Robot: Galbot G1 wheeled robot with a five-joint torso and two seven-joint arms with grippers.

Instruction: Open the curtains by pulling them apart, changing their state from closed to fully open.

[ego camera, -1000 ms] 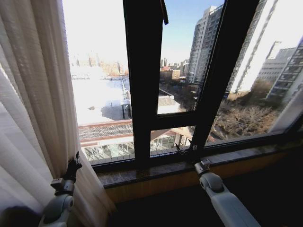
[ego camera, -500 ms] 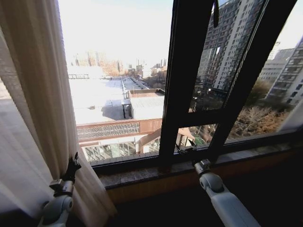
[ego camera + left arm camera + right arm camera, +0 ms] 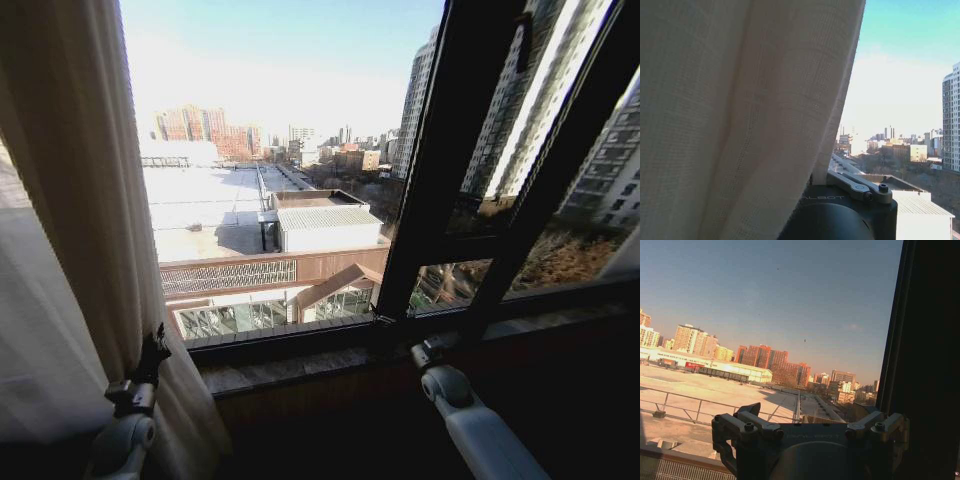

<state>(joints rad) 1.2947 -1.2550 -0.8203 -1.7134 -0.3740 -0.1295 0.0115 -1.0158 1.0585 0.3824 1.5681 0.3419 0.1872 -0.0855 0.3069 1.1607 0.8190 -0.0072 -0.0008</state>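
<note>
A sheer cream curtain (image 3: 70, 250) hangs gathered in pleats at the far left of the window, with the glass to its right uncovered. My left gripper (image 3: 153, 350) stands at the curtain's inner edge, low down, shut on a fold of the fabric. In the left wrist view the curtain (image 3: 740, 110) runs down into the left gripper (image 3: 840, 182) beside one finger (image 3: 860, 186). My right gripper (image 3: 425, 352) sits low by the window sill, apart from the curtain. The right wrist view shows the right gripper (image 3: 810, 427) open, with nothing between its fingers.
Dark window frame bars (image 3: 430, 200) rise at the right of the glass. A stone sill (image 3: 300, 370) runs below the window, with a dark wall under it. Rooftops and tall buildings lie outside.
In the head view the dark frame bars slid to the right, so the camera moved left. Both grippers and the curtain kept their places in the picture.
</note>
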